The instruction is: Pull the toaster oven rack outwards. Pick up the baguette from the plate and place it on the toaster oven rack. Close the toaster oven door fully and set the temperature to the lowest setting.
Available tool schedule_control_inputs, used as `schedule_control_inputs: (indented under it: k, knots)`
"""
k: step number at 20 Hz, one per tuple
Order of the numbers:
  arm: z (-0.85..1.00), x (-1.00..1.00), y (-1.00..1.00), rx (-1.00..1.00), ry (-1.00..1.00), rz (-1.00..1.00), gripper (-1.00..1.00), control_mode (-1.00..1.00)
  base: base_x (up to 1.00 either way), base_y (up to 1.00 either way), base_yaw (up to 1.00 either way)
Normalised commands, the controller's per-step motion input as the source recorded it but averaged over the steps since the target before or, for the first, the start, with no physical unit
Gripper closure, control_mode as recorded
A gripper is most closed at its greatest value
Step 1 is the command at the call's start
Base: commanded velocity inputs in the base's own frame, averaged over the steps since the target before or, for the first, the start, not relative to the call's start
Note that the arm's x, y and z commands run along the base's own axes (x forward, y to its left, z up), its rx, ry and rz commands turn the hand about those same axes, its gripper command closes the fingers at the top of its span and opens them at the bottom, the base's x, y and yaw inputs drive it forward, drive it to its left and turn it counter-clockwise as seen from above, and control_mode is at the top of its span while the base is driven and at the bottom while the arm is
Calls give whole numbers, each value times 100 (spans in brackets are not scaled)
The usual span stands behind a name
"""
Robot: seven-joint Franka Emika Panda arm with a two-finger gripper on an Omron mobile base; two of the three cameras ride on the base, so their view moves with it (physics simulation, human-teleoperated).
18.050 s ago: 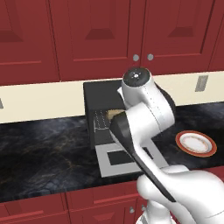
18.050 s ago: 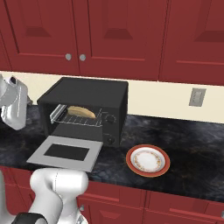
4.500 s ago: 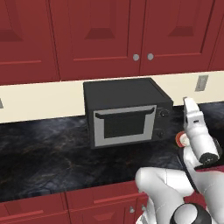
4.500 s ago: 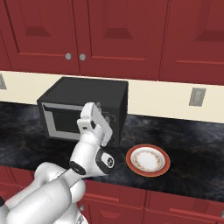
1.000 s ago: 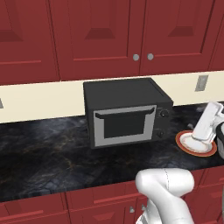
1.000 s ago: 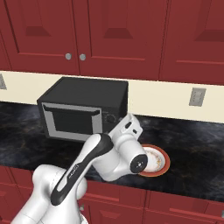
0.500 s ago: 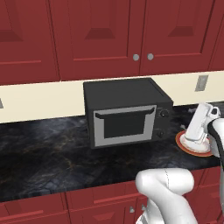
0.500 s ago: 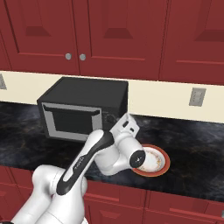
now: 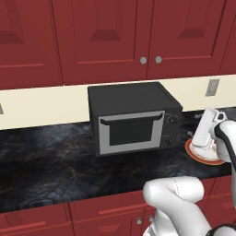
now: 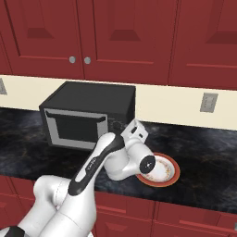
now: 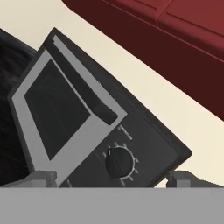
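Black and boxy, the toaster oven (image 9: 133, 117) sits on the dark marbled counter (image 9: 46, 156) against the cream wall, under the red cabinets (image 10: 115, 37). Its grey door (image 9: 131, 132) is shut flat against the front, with the black bar handle (image 9: 132, 119) running along the door's top edge. The rack and the baguette cannot be seen behind the closed door. To the right of the oven lies the orange-rimmed plate (image 10: 172, 172), bare where it shows.

The gripper (image 11: 111, 177) hangs to the right of the oven and in front of it, over the plate side, facing the control panel (image 9: 171, 130). Its two fingers (image 11: 43, 176) are spread wide with nothing between them. In the hand view a round dark knob (image 11: 119, 162) ringed with tick marks lies just ahead of the fingers, nearly centred between them but a little toward the right finger, and no finger is touching it. The panel carries two knobs, one above the other (image 9: 172, 119); I cannot tell from the hand view which of them this is.

With the door closed, what seems left is the temperature setting. For that the hand would need to go straight forward along its own pointing axis until the fingers straddle the knob, then close and twist.
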Motion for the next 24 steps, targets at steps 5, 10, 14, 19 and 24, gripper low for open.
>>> schedule_control_inputs:
  k: [5,10,14,19,24]
  knots:
    - [-17,0,0,0,-8,0,-100,-100,0,0,0]
    - [-2,6,14,0,-5,0,-100,-100,0,0,0]
    - [0,19,18,0,0,0,-100,-100,0,0,0]
    - [0,20,6,0,0,0,-100,-100,0,0,0]
    - [-1,27,0,0,0,0,-100,-100,0,0,0]
